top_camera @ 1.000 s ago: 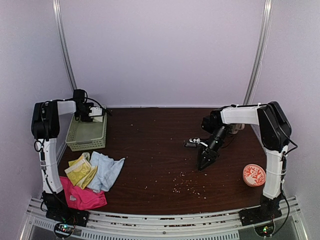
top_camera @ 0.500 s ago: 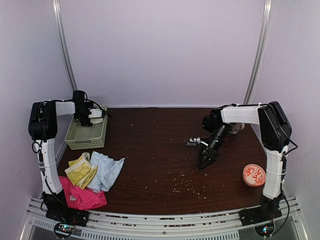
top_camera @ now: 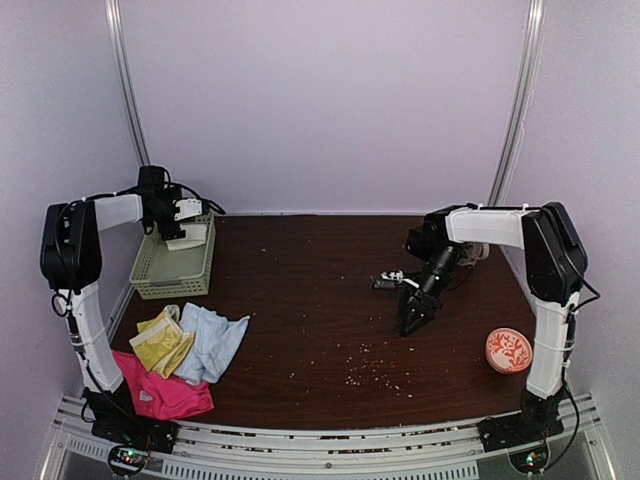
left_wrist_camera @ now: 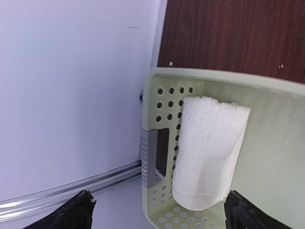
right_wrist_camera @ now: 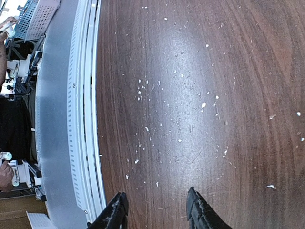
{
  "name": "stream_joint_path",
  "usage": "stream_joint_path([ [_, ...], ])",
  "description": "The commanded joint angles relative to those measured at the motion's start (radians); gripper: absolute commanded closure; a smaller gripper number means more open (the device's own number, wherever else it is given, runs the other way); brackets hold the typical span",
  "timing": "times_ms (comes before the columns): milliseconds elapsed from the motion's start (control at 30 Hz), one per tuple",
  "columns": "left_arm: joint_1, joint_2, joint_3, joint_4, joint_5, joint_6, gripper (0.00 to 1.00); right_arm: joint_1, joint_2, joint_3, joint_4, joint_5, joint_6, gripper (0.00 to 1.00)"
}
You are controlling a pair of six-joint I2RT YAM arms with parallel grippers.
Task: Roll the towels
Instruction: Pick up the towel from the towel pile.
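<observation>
A rolled cream-white towel lies in the pale green basket against its perforated end wall; it also shows in the top view. My left gripper is open wide and empty, held above that towel, over the basket's far end. A yellow-green patterned towel, a pale blue towel and a hot-pink towel lie crumpled at the table's near left. My right gripper is open and empty, pointing down at bare table.
The basket stands at the far left against the wall. A round orange patterned object lies at the right near the right arm's base. The small black object beside the right arm is its own wrist camera. White crumbs are scattered on the brown table.
My left gripper has lifted and drawn back toward the left wall, leaving the rolled white towel in the basket. The right arm has hardly moved.
</observation>
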Motion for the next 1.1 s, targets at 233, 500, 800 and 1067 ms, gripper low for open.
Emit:
stream_joint_path([
  [233, -0.197, -0.368, -0.131, 0.245, -0.076, -0.617, 0.02, -0.053, -0.102, 0.228, 0.060, 0.059, 0.103, 0.55],
  [500, -0.243, -0.581, -0.207, 0.201, -0.115, -1.006, 0.02, -0.070, -0.231, 0.269, 0.315, 0.228, 0.354, 0.49],
  [800, -0.225, -0.674, -0.437, 0.334, -0.255, -1.307, 0.02, -0.178, -0.410, -0.020, 0.925, 0.636, 0.819, 0.00],
  [1067, -0.278, -0.669, -0.423, 0.168, 0.137, -1.359, 0.31, -0.249, -0.390, -0.162, 0.915, 0.239, 0.740, 0.06],
])
